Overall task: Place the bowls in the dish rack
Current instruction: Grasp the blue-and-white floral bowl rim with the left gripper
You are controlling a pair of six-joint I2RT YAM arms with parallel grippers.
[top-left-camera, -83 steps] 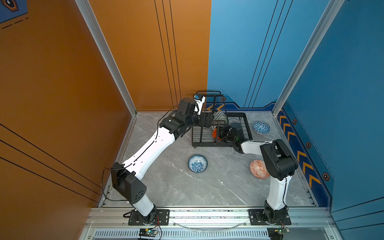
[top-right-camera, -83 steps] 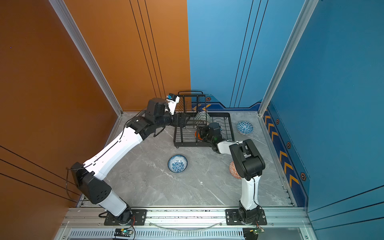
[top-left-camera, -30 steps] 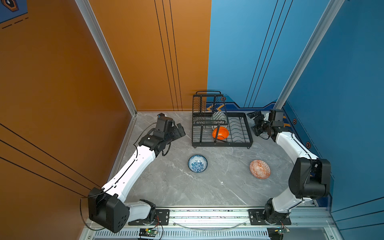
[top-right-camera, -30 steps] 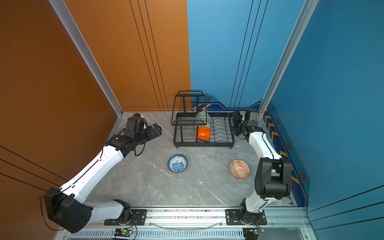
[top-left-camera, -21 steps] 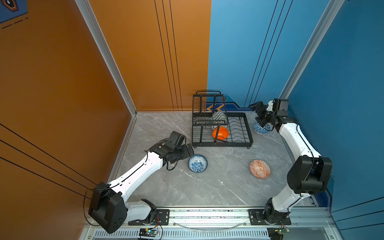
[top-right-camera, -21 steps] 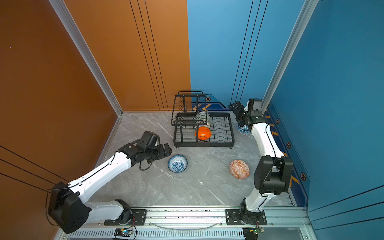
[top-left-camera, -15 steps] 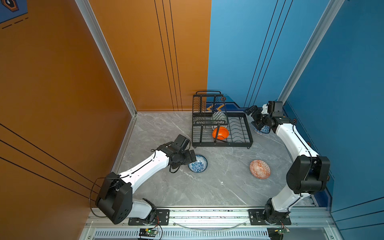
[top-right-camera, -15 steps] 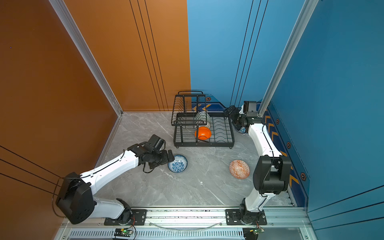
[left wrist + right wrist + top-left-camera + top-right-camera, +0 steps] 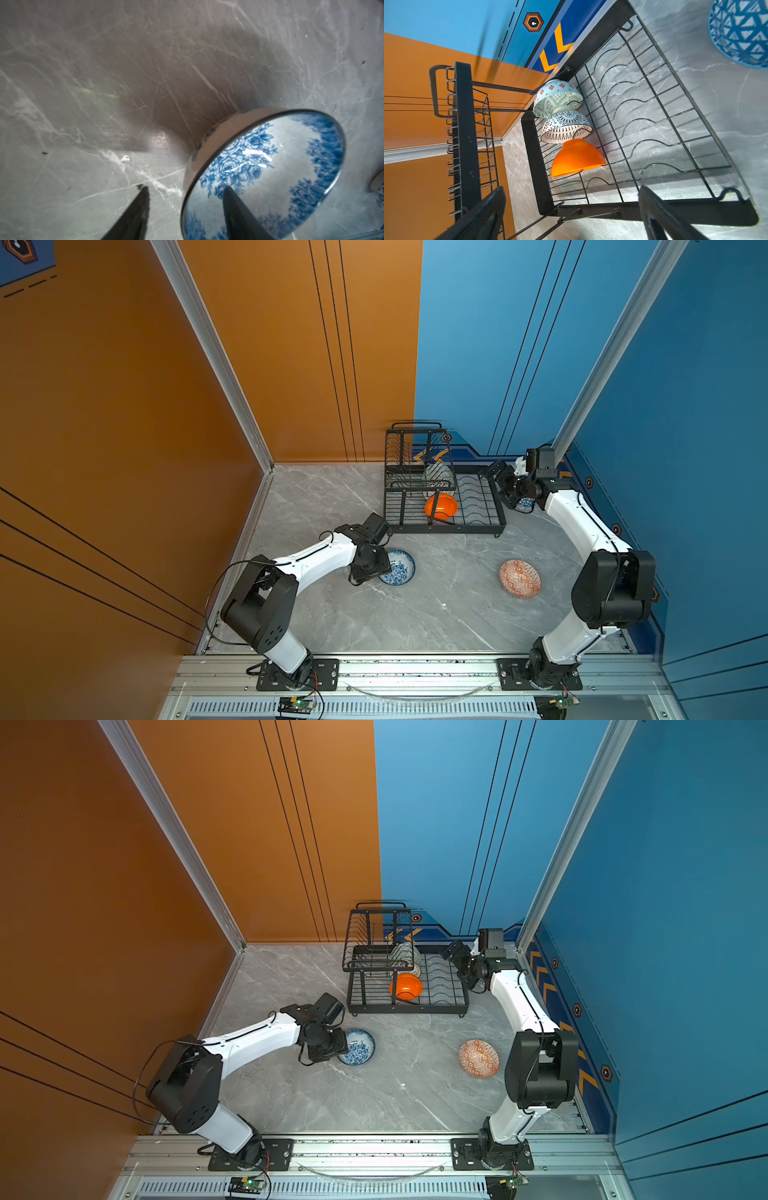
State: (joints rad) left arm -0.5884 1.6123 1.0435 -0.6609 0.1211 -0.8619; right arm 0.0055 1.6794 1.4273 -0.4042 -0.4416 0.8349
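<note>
Blue-floral bowl [image 9: 400,568] sat on table [image 9: 436,614] near dish rack [image 9: 457,526], off its front left corner. It looked like glazed ceramic: stiff, slick and chippable, so pinch the rim wall. Left gripper [image 9: 185,189] was partly open straddling that rim, one finger inside, one outside, not yet clamped.

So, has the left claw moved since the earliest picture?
Yes. The left claw moved away from the dish rack, toward the front, and now straddles the blue-floral bowl's rim.

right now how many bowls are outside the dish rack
3: blue-floral bowl at the left gripper; orange-red bowl alone on the table; blue triangle bowl beside the dish rack. None looks hidden.
</note>
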